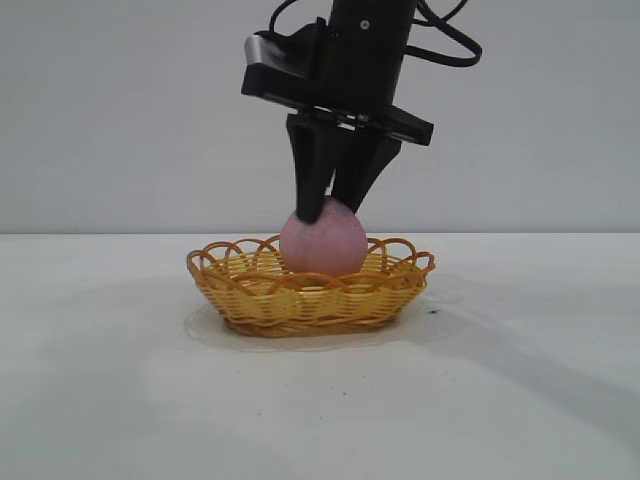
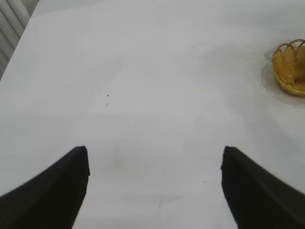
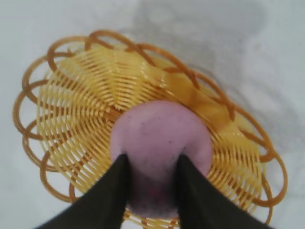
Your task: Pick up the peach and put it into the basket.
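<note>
Item 1, peach (image 1: pixel 322 243): pale pink-mauve, matte, rounded. Seated inside the basket (image 1: pixel 310 300), approx. at its middle; upper half is seen above the rim in ext. view. In rt wrist view the peach (image 3: pixel 159 143) is seen resting on the woven floor, w/ basket wall (image 3: pixel 71 105) spread around it on all sides.

Item 2, basket: shallow oval wicker, yellow-orange, looped scalloped rim. Placed on the white table (image 1: pixel 120 400), approx. centre of ext. view. One end of it is also caught at the edge of the lt wrist view (image 2: pixel 290 67), well apart from the lt fingers.

Item 3, right gripper (image 1: pixel 330 205): pointed steeply down over the basket, black fingers set on either side of the peach's top. Fingertips are seen against the fruit in both ext. and rt wrist view (image 3: pixel 150 164); whether the fruit is clamped or the jaws are already slack cannot be told from the pictures. Fruit is supported by the basket floor in any case.

Item 4, left gripper (image 2: pixel 155 157): out of ext. view; known from its own wrist view only. Fingers spread wide apart, nothing betw. them, bare table below.

Item 5, table: white, matte; a few small dark specks noted; soft shadow cast beside the basket.
</note>
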